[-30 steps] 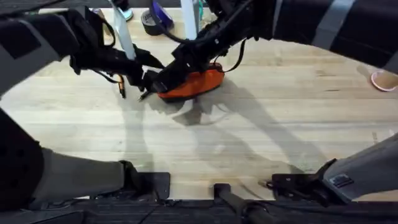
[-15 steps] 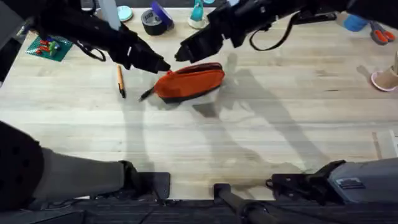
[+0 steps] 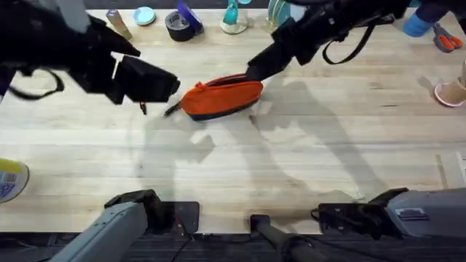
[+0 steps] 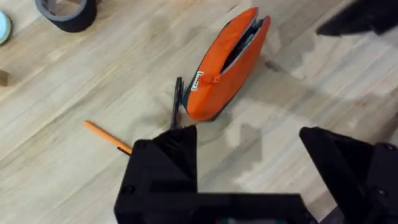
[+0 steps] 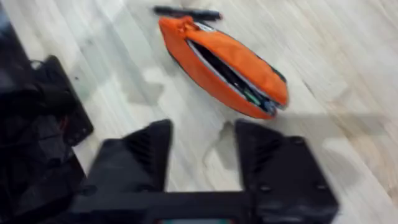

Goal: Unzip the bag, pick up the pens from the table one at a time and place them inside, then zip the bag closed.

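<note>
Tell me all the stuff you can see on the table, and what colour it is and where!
bag: 1, orange with a dark underside, middle of the table, zipper open
pens: 2, one orange, one dark, both lying on the table by the bag's end nearest the left arm
table: 1, light wood planks, under everything
tape roll: 1, black, far edge of the table
round lid: 1, pale blue, far edge, beside the tape roll
cup: 1, pinkish, right edge of the table
left gripper: 1, black, open, above the table near the pens
right gripper: 1, black, open, above the table near the bag
</note>
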Robot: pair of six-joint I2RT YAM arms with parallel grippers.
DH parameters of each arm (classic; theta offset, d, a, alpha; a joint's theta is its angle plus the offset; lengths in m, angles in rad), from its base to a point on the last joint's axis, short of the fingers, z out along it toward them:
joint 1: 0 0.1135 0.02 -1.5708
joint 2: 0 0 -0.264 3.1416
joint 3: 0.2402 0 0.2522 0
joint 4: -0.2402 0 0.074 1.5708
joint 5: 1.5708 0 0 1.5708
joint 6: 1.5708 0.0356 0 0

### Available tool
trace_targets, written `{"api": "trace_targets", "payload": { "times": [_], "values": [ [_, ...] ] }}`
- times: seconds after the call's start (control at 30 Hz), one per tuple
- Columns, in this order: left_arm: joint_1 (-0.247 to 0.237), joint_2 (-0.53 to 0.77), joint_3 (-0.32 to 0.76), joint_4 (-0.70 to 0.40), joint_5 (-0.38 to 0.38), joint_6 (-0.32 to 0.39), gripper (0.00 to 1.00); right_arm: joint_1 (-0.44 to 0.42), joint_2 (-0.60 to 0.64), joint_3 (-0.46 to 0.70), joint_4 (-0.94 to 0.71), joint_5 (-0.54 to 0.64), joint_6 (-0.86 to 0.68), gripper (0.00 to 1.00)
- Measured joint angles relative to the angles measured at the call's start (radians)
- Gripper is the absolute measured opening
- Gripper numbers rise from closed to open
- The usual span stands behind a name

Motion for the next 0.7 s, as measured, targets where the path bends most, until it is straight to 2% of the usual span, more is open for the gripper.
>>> {"api": "trace_targets", "payload": {
  "times": [0.1,0.17,0.2,0.4,0.7],
  "values": [
    [0.0,-0.046,0.0,-0.02,-0.004,-0.004,0.996,-0.005,0.0,0.0,-0.009,0.026,-0.035,0.371],
    [0.0,-0.066,0.0,-0.024,-0.005,-0.004,0.996,-0.005,0.0,0.0,-0.009,0.035,-0.059,0.087],
    [0.0,-0.077,0.0,-0.026,-0.005,-0.004,0.995,-0.005,0.0,0.0,-0.01,0.037,-0.071,0.045],
    [0.0,-0.093,0.001,-0.031,-0.006,-0.007,0.995,-0.005,0.0,0.0,-0.023,0.049,-0.193,0.029],
    [0.0,-0.093,0.001,-0.031,-0.006,-0.007,0.995,-0.005,0.0,0.0,-0.057,0.055,-0.561,0.028]
  ]
}}
